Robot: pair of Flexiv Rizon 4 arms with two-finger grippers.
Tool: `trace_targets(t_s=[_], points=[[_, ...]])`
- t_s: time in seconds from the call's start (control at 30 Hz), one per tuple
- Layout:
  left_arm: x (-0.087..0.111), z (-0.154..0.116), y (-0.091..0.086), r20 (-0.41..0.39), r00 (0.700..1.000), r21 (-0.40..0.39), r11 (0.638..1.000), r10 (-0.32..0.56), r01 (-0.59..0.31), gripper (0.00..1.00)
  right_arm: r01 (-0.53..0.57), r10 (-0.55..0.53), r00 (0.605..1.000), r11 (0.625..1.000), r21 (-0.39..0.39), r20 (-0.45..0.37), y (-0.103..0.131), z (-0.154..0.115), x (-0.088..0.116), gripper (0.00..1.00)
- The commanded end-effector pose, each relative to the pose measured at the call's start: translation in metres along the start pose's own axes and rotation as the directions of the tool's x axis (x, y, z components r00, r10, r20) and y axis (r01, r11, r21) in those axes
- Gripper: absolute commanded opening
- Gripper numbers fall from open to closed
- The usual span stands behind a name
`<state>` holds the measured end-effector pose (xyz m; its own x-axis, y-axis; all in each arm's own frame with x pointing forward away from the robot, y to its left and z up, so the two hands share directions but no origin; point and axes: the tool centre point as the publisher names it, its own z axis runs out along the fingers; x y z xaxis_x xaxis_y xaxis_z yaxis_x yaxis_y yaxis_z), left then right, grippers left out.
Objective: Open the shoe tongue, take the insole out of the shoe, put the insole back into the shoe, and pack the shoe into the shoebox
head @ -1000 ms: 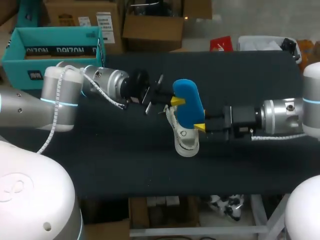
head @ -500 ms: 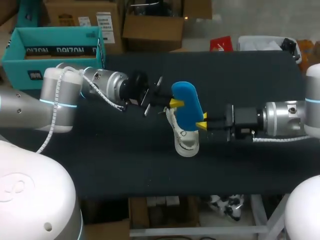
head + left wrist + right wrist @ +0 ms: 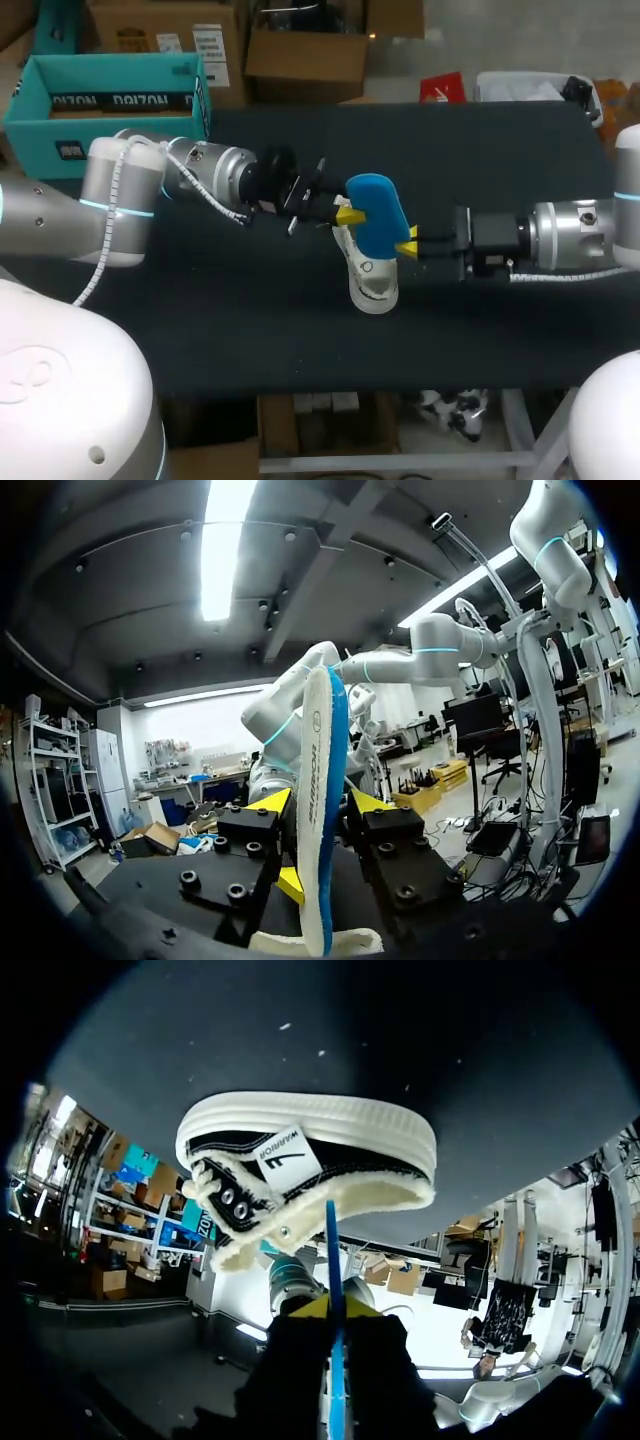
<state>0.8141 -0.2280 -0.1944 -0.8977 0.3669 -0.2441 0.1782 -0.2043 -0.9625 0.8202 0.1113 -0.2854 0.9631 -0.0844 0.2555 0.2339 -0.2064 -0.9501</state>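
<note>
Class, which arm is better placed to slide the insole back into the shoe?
Probably right: the right gripper holds the insole at the end nearest the shoe, whose opening lies straight ahead of it.

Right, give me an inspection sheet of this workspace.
Surface: dark table.
Job's things: black shoe with white sole on the table; blue insole held over its opening; teal shoebox, open, by the far left corner.
Clutter: nothing seen.
Grippers: left pincer opening around the insole, right pincer shut on it, from opposite sides.
Cables: left arm's cable, white, hangs along the arm; right arm's cable runs under its wrist.
Surroundings: cardboard boxes beyond the table's far edge; lab with shelves and desks.
</note>
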Motion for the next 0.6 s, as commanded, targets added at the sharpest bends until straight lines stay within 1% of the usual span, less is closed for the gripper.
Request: trace_targets(t_s=[0.03,0.13,0.2,0.23,0.27,0.6], points=[[-0.001,-0.004,0.001,-0.009,1.000,0.003,1.000,-0.004,0.004,1.00,-0.001,0.001,1.000,1.000,0.019,0.002,0.002,-0.003,-0.001,0.00],[0.001,-0.008,-0.001,-0.027,1.000,-0.020,1.000,-0.013,0.013,1.00,-0.007,0.007,1.000,1.000,0.031,0.002,0.003,-0.005,-0.002,0.00],[0.002,-0.014,-0.003,-0.044,0.998,-0.037,0.999,-0.042,0.040,1.00,-0.008,0.008,1.000,0.999,0.039,0.002,0.003,-0.006,-0.003,0.00],[0.002,-0.017,-0.003,-0.045,0.998,-0.065,0.997,-0.054,0.051,1.00,-0.008,0.008,1.000,0.999,0.039,0.002,0.003,-0.006,-0.003,0.00],[0.002,-0.021,-0.004,-0.050,0.995,-0.102,0.992,-0.084,0.079,1.00,-0.008,0.008,1.000,0.999,0.039,0.002,0.003,-0.006,-0.003,0.00],[0.002,-0.021,-0.004,-0.050,0.995,-0.102,0.992,-0.084,0.079,1.00,-0.008,0.008,1.000,0.999,0.039,0.002,0.003,-0.006,-0.003,0.00]])
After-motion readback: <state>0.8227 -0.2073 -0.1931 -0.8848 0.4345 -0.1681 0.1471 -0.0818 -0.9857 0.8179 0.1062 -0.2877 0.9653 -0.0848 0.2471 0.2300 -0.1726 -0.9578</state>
